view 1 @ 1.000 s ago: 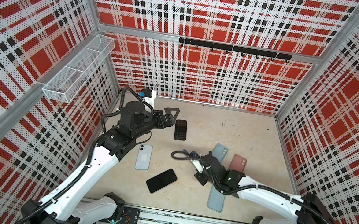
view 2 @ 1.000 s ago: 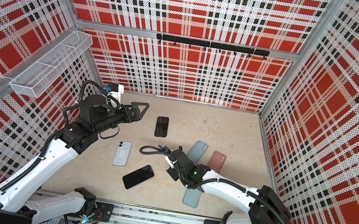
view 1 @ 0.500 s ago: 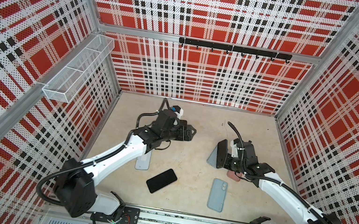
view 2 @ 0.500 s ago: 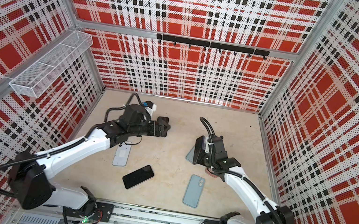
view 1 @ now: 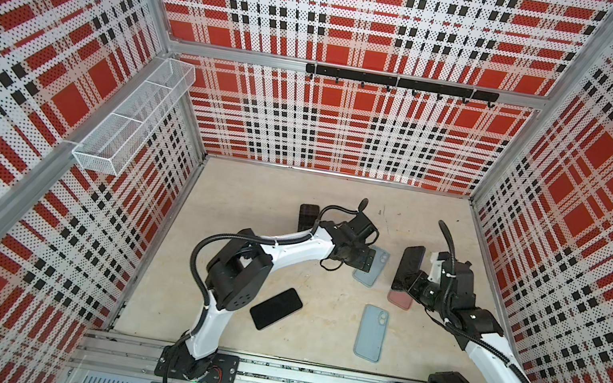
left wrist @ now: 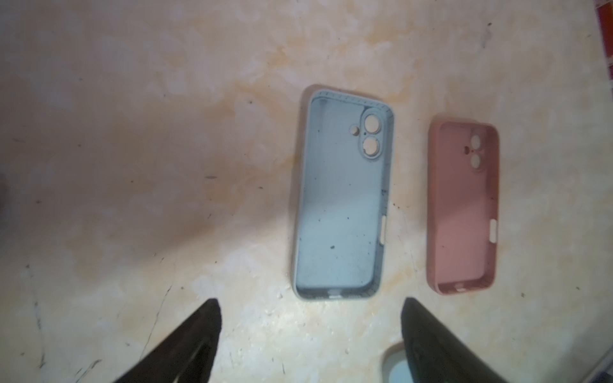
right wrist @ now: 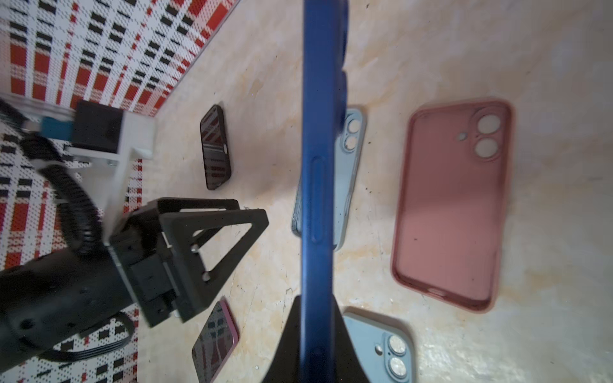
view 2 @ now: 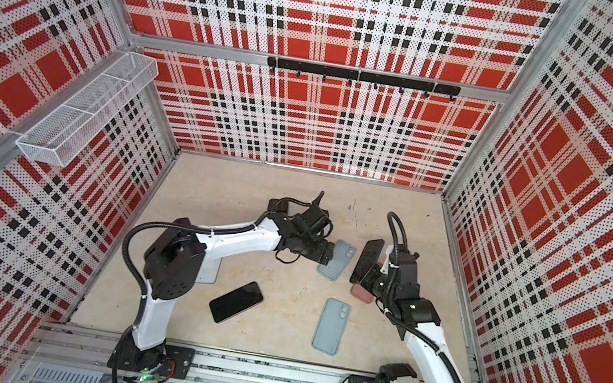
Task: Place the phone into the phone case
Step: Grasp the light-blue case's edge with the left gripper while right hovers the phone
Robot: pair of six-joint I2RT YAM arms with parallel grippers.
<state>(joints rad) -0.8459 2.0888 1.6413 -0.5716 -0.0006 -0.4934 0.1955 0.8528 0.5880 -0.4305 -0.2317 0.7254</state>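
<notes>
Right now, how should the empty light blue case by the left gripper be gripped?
Probably pinch one long wall of the light blue case mid-length, from straight above: it lies flat, open side up, so only raised walls offer an edge.

Walls [view 1: 367, 21] in red, white and black plaid, dotted all over with small holes, frame a mottled cream worktop [view 1: 252, 200] with faint orange stains. At upper left is a white wire basket [view 1: 131, 121]; at top centre, a black hook rail [view 1: 398, 83]. The left arm [view 1: 299, 248] and right arm [view 1: 495, 359] are white with black joints. At centre right, a blue phone [right wrist: 316, 165] shows a deep blue edge. There is a pale blue case [left wrist: 341, 199] flecked with dark specks, a dusty pink case [left wrist: 462, 205], and, at lower centre, a glossy black phone [view 1: 275, 308].
</notes>
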